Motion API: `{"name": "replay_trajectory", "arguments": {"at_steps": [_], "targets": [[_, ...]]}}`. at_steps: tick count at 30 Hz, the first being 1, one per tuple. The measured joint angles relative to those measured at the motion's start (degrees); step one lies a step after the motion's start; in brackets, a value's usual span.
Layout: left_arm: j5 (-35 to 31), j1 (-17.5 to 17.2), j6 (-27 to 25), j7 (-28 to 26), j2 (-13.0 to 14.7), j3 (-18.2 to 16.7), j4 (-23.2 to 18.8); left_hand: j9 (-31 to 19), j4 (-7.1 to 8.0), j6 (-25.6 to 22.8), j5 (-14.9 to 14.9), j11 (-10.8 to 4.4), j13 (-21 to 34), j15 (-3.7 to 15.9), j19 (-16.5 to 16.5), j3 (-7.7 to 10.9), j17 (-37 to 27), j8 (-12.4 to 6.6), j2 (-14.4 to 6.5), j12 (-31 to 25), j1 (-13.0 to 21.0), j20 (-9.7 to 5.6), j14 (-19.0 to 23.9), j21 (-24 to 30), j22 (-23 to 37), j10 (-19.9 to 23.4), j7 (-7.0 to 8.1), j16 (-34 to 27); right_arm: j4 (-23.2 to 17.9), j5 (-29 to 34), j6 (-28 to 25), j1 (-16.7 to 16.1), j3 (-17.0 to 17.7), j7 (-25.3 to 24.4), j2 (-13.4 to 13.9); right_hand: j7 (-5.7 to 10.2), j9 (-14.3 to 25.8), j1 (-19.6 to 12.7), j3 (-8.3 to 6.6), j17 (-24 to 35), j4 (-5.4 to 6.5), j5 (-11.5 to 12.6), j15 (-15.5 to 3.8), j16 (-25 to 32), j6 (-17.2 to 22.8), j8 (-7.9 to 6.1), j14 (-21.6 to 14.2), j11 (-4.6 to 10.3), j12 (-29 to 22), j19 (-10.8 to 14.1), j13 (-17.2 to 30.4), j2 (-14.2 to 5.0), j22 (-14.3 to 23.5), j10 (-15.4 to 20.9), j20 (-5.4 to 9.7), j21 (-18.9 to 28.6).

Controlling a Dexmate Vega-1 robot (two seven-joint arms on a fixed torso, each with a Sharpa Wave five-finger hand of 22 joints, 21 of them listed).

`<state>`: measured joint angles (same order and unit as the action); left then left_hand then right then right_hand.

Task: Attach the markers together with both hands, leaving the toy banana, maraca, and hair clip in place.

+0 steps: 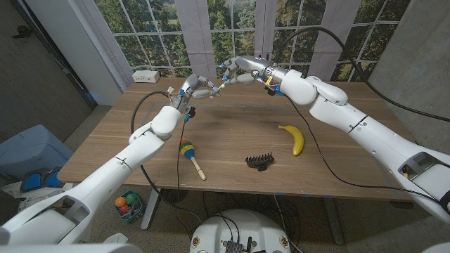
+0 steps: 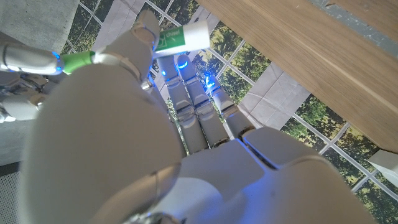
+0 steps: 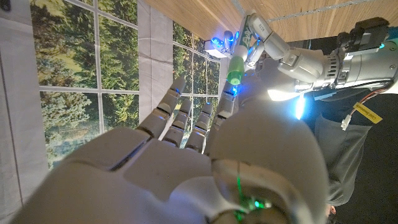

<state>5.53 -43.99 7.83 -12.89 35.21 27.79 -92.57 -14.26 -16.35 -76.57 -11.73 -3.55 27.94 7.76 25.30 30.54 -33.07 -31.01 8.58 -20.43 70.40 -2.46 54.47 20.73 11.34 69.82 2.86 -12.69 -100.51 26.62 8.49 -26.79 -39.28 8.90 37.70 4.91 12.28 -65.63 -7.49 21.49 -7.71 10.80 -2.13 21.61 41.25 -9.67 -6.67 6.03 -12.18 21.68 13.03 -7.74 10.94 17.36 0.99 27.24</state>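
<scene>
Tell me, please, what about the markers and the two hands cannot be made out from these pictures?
- Head view: the markers are too small between left hand and right hand to tell if joined.
- Left wrist view: the marker is partly hidden behind the hand's own fingers.
- Right wrist view: the green marker is partly hidden by fingers.

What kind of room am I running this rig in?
Probably a lab or office test space: a wooden table against tall windows with trees outside, loose cables trailing across it, and bins on the floor.
</scene>
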Motion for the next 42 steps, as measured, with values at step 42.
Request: {"name": "replay_trajectory", "arguments": {"at_steps": [42], "targets": [[10.9, -1.5, 3.9, 1.7, -4.6, -2.0, 3.1, -4.0, 1.09, 2.9, 1.2, 0.06, 0.0, 0.01, 0.2, 4.59, 0.7, -2.66, 2.0, -0.2, -1.5, -0.22, -0.4, -0.9, -0.3, 0.1, 1.03, 0.3, -4.7, -16.4, -9.0, -3.7, 5.1, 5.5, 3.1, -3.16, -1.2, 14.5, 3.28, 3.2, 3.34, 1.0, -0.18, 4.6, -16.3, -2.73, -8.2, -4.25, -3.7, 1.9, 2.0, -0.22, 0.1, 3.1, -2.46, 0.7]]}}
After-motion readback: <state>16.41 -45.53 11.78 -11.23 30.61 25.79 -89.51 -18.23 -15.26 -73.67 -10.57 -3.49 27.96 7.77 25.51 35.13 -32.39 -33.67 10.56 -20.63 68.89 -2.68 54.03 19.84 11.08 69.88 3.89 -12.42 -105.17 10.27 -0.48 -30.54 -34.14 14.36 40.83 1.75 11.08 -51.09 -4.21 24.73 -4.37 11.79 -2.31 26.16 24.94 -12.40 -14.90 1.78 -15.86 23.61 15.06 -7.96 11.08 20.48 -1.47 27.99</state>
